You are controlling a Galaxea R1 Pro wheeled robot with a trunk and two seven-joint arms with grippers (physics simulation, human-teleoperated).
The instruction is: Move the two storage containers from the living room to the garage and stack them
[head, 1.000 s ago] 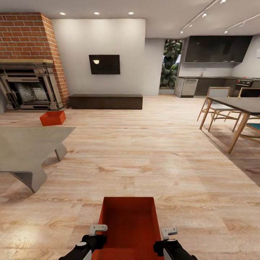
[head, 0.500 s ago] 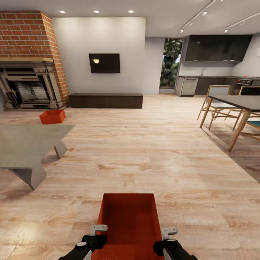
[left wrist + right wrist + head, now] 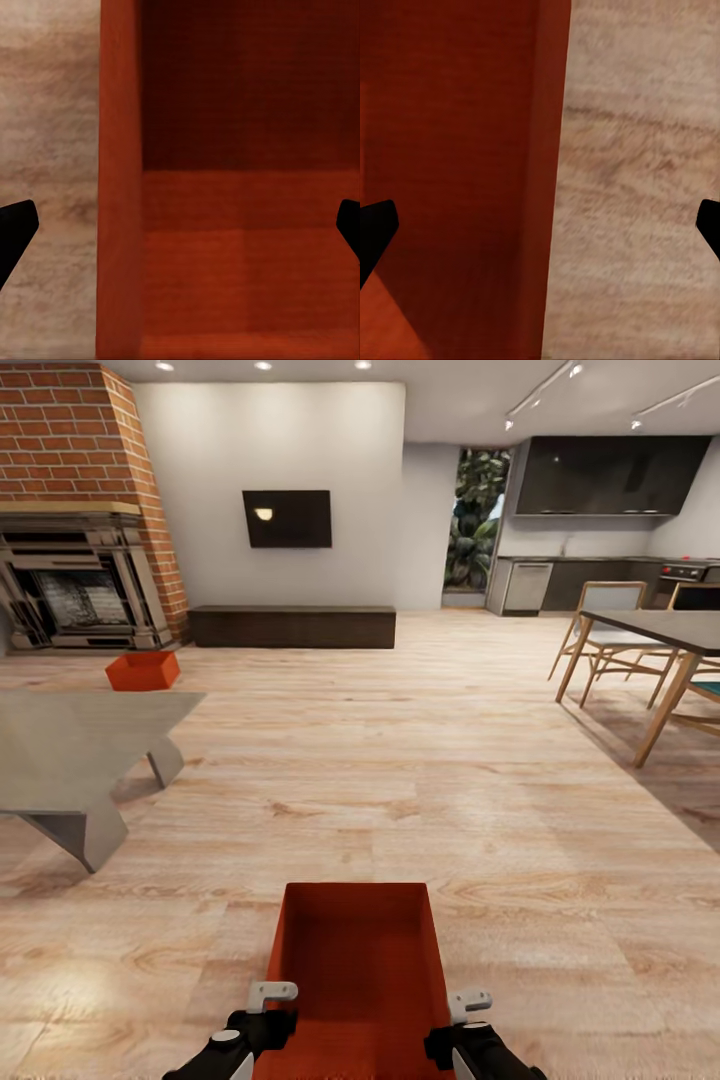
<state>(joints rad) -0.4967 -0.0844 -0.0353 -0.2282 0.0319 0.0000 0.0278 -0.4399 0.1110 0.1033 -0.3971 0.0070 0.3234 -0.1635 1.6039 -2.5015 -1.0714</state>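
Note:
One red-orange storage container [image 3: 355, 960] sits low in the head view, right in front of me on light wood planks. My left gripper [image 3: 268, 1005] is at its left wall and my right gripper [image 3: 465, 1015] at its right wall. In the left wrist view the left gripper [image 3: 180, 232] is open, its dark fingertips [image 3: 15, 232] wide apart with the container wall [image 3: 120, 187] between them. The right gripper [image 3: 540, 232] stands open the same way across the other wall [image 3: 551, 150]. The second storage container [image 3: 143, 671] rests on the wood floor by the fireplace. The garage is out of view.
A grey low table [image 3: 70, 745] stands at the left, with a brick fireplace [image 3: 80, 560] behind it. A dark bench [image 3: 292, 627] runs along the far wall under a screen. A dining table [image 3: 660, 630] with chairs is at the right. Wood floor [image 3: 400, 780] stretches ahead.
The whole picture has shifted, so the camera moved: the room's things sit higher and the near container's far edge reaches further up. Both grippers keep their place in the picture.

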